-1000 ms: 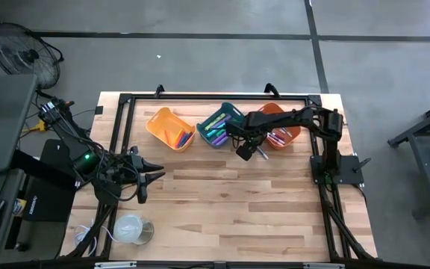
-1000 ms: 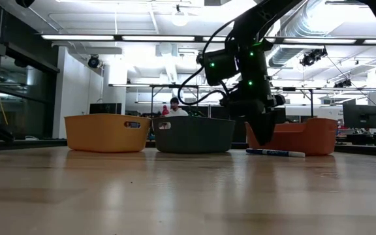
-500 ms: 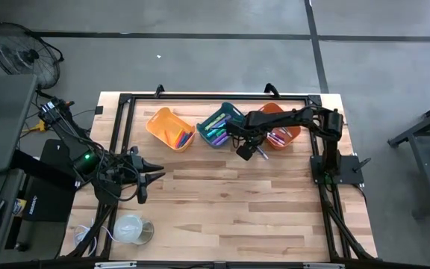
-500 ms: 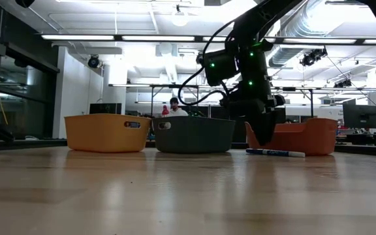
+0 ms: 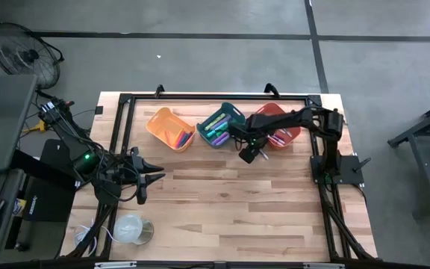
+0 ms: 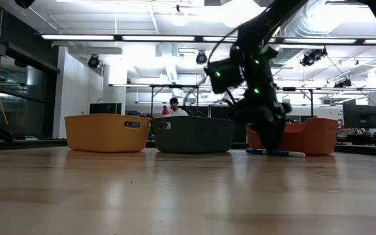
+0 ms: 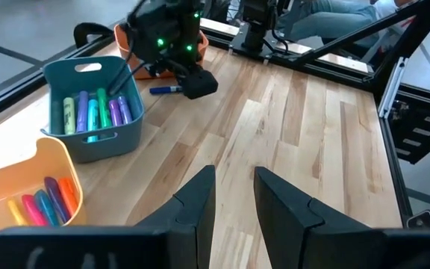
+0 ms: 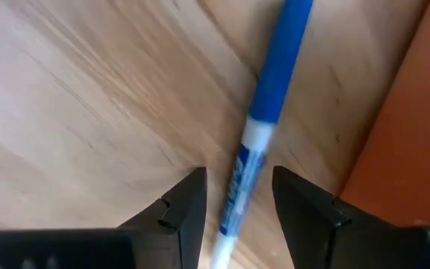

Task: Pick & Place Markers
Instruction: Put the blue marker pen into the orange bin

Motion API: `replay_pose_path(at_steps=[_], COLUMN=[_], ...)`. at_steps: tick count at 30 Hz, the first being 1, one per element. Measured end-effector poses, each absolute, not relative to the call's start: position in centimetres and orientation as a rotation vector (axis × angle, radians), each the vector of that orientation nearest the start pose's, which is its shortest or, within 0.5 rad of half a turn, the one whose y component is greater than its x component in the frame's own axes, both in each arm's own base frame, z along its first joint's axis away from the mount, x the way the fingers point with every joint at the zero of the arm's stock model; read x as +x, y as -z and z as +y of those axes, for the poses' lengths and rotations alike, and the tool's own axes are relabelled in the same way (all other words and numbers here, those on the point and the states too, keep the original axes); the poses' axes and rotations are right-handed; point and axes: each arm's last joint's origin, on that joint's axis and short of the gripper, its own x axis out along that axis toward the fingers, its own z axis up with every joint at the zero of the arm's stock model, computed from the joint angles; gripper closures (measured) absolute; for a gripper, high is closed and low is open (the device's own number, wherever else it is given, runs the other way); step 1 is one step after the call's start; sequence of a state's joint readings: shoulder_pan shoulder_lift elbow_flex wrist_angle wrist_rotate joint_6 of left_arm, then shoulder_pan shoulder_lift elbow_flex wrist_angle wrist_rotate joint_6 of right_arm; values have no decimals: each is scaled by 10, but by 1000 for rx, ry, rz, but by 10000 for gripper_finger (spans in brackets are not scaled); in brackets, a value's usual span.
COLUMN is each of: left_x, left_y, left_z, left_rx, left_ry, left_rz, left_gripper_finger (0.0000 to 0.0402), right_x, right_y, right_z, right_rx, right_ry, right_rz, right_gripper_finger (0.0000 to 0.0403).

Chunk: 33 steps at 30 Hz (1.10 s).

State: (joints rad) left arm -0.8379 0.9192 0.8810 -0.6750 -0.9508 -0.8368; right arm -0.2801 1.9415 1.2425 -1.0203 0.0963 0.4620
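Right hand (image 8: 234, 205) open, fingers straddling blue marker (image 8: 263, 127) on table by orange bin (image 8: 394, 134); left hand (image 7: 234, 196) narrow, empty.

Both arms are dark, near-black, jointed machines on black frame rails; the right arm (image 5: 297, 119) is built of slim tubular links with blocky joint housings; small green lights glow on its wrist housing (image 6: 250, 68); thin black cables loop beside that housing; the left arm (image 5: 110, 170) carries a tangle of black cables and one green light; its fingers (image 7: 200, 205) are matte black, angular and wedge-shaped; the right fingers (image 8: 181, 205) are the same.
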Motion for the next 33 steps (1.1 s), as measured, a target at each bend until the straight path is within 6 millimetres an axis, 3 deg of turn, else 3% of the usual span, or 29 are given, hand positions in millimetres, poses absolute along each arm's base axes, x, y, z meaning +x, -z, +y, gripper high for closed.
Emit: replay_pose_path(at_steps=[9,20,28,33], left_x=[132,132,132,132], left_y=[-309,-309,-309,-309], left_z=[-111,-111,-111,-111], left_rx=[-268,-272,-273,-273], left_ry=[-278,-277,-277,-277], left_rz=[361,361,360,361], left_gripper_finger=[309,309,309,309], right_x=[311,328,330,330], right_y=[-130,-134,-134,-134], right_z=[-78,-32,-15,-12], right_rx=[502,510,665,646], right_ry=[606,454,649,685], right_rz=[1627,1616,1561,1538], right_gripper_finger=[261,261,261,265])
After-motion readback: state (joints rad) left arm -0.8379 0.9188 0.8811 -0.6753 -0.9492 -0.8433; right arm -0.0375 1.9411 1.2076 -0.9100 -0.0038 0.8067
